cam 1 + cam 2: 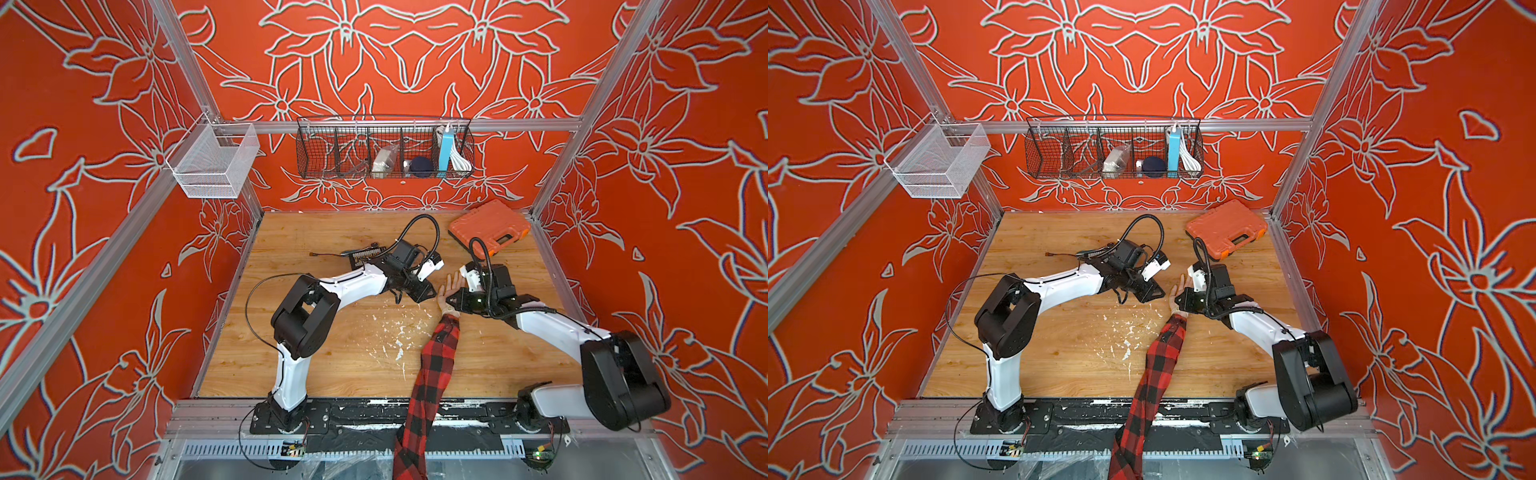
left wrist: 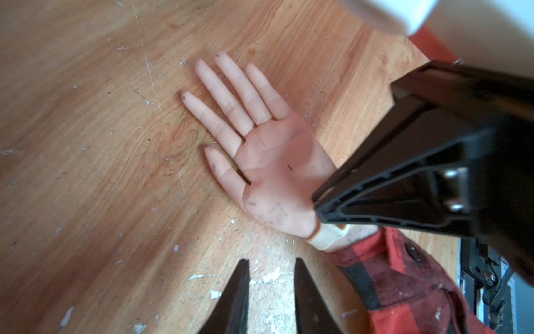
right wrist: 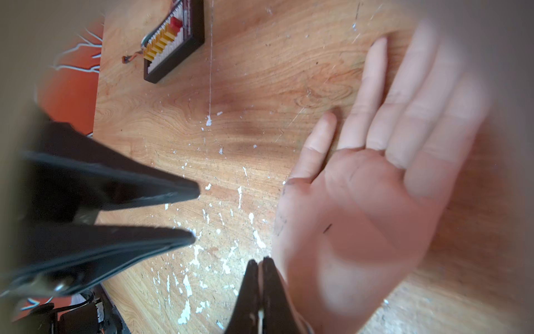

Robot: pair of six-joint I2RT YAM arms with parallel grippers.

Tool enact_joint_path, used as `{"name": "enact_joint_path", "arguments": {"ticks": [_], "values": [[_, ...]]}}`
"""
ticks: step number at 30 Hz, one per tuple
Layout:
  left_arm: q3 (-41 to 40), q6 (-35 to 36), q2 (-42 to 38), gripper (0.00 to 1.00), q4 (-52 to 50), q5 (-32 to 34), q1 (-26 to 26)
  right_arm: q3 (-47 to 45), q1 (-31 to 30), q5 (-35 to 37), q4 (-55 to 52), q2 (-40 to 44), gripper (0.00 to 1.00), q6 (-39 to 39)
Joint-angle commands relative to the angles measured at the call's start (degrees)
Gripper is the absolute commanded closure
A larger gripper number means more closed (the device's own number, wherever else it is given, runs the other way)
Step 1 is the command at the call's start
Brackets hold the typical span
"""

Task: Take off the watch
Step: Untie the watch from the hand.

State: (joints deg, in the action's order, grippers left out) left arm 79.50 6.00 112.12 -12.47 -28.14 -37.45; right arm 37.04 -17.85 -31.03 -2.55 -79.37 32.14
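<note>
Watch (image 2: 329, 238) on the wrist of the one dummy hand (image 2: 271, 162), two sets of jaws close by.
One pale strap circles the wrist where the hand lies palm up on the desk (image 2: 86, 144), at the cuff of one red-checked sleeve (image 2: 404, 283). The right jaws are pressed together at that wrist (whether they pinch the strap I cannot tell). The left jaws stand slightly parted near the hand, holding nothing. One orange case (image 1: 488, 226) and one bit holder (image 3: 173, 43) lie farther back.
</note>
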Motion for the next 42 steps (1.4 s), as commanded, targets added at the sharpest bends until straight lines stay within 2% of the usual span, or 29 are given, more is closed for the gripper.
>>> {"name": "enact_joint_path", "arguments": {"ticks": [1, 9, 10, 11, 13, 23, 25, 29, 32, 38, 42], "values": [[-0.55, -0.04, -2.45, 0.72, -0.09, 0.58, -0.03, 1.75, 0.36, -2.92, 1.34, -2.55, 1.00, 0.09], [-0.88, -3.63, -4.24, 0.71, -0.17, -1.38, 0.71, 4.24, 0.31, -3.88, 0.81, 0.70, 1.00, 0.74], [-1.09, -4.58, -4.37, 0.71, 0.32, -2.05, 0.68, 4.65, 0.36, -3.98, 0.00, 0.96, 0.97, 0.57], [-1.48, -5.44, -4.60, 0.71, 0.78, -2.64, 0.71, 4.98, 0.36, -3.96, -0.88, 0.99, 0.85, 0.28], [-2.20, -6.88, -4.82, 0.71, 2.06, -3.14, 0.71, 5.33, 0.31, -3.79, -2.70, 1.60, 0.73, -0.21], [-2.60, -7.05, -5.12, 0.70, 1.49, -3.32, 0.71, 4.17, 2.50, 4.32, -13.59, 11.44, 0.51, 0.22], [-2.77, -7.22, -5.06, 0.70, 1.48, -3.32, 0.70, 3.59, 3.31, 6.91, -16.36, 13.53, 0.40, 0.46], [-3.30, -7.82, -4.94, 0.70, 1.54, -3.71, 0.65, 1.40, 5.95, 8.51, -20.35, 16.34, 0.02, 0.53], [-3.91, -8.26, -5.15, 0.70, 1.83, -4.20, 0.65, -1.73, 8.09, 4.87, -19.56, 17.13, 0.02, 1.53], [-4.18, -8.37, -5.23, 0.71, 1.65, -4.38, 0.69, -8.57, 10.26, -5.22, -9.59, 16.24, 0.02, 5.88], [-4.09, -8.55, -5.24, 0.71, 1.57, -4.55, 0.70, -9.56, 10.63, -8.20, -6.37, 15.09, 0.02, 6.44]]}}
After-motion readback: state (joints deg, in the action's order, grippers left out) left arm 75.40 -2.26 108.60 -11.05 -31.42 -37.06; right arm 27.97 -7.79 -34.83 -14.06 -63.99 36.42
